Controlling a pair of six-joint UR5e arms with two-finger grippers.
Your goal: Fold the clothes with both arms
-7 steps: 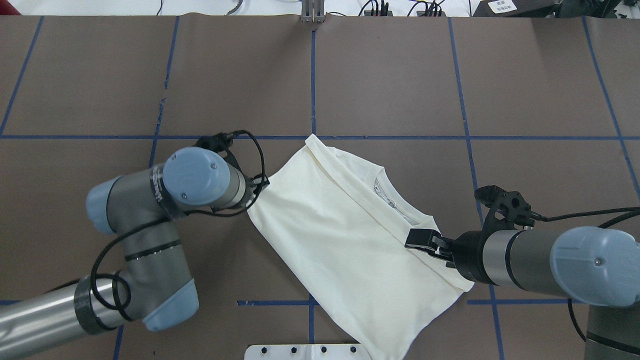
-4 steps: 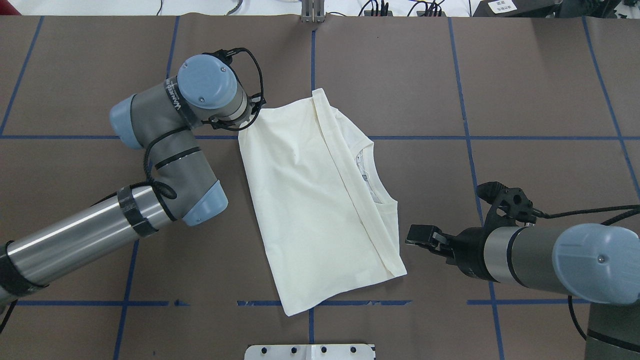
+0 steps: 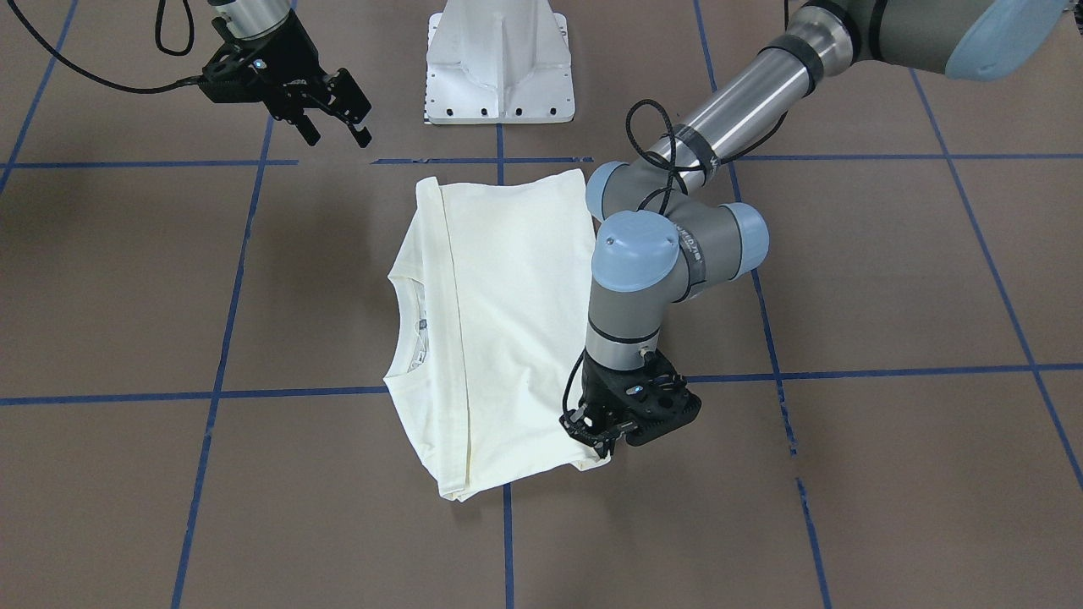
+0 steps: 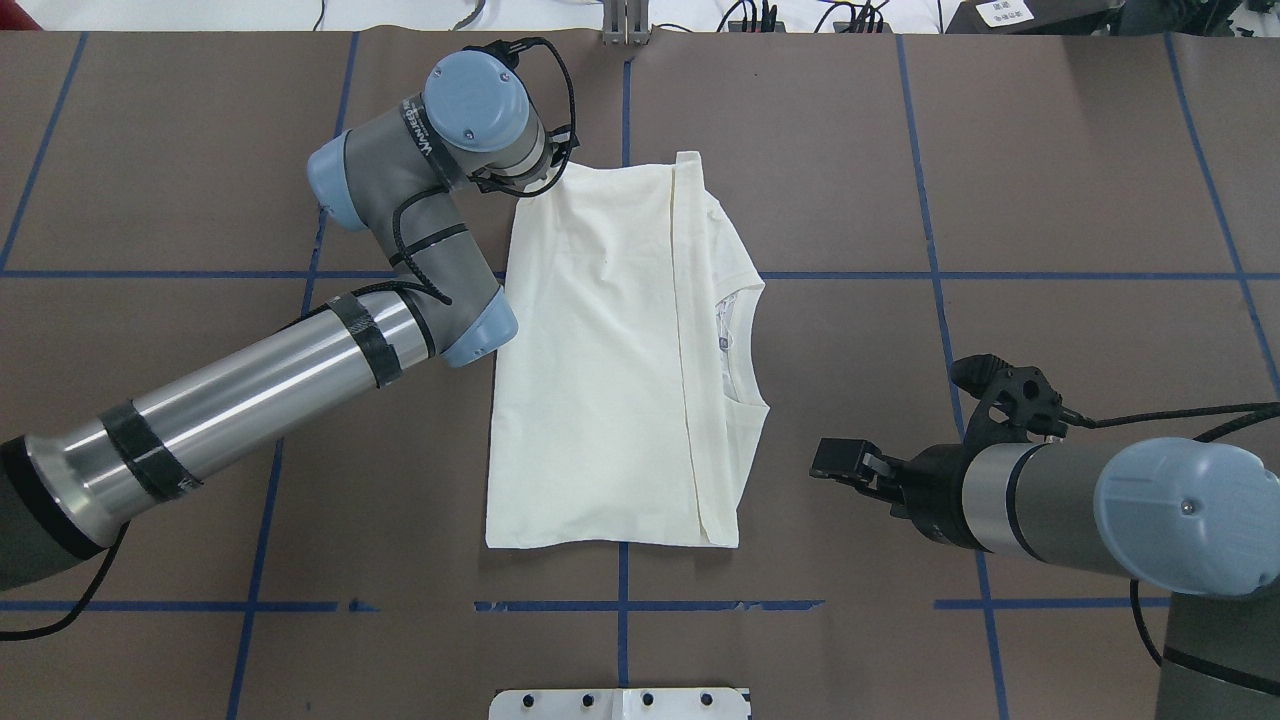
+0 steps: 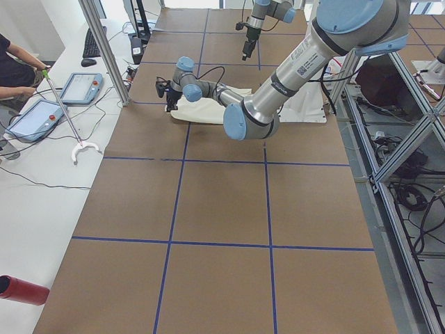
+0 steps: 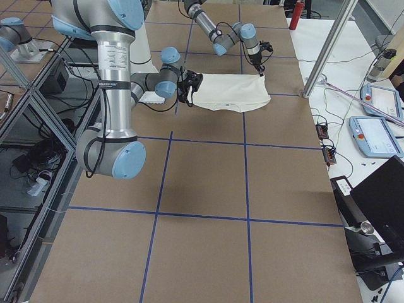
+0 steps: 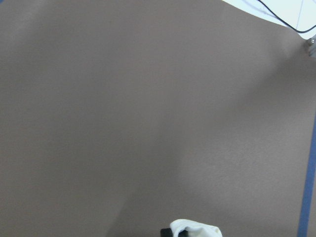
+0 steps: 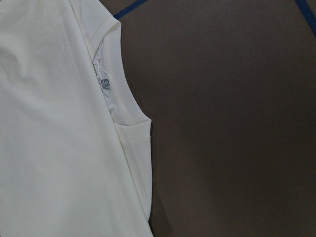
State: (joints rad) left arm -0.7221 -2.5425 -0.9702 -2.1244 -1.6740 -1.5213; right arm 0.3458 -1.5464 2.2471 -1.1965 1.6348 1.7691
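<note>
While L gripper (image 3: 599, 438) pinches T-shirt (image 3: 508, 321) corner, tips mostly hidden, R gripper (image 3: 338, 134) hangs open, empty.

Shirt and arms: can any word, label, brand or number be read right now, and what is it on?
T-shirt: plain side up, no print or lettering shows.
Neck label inside its collar: marks too small to read.
Black band on the left arm: white lettering, too blurred to read.
White sticker on a dark box beyond the table: too small to read.
No text is legible enough to quote.
</note>
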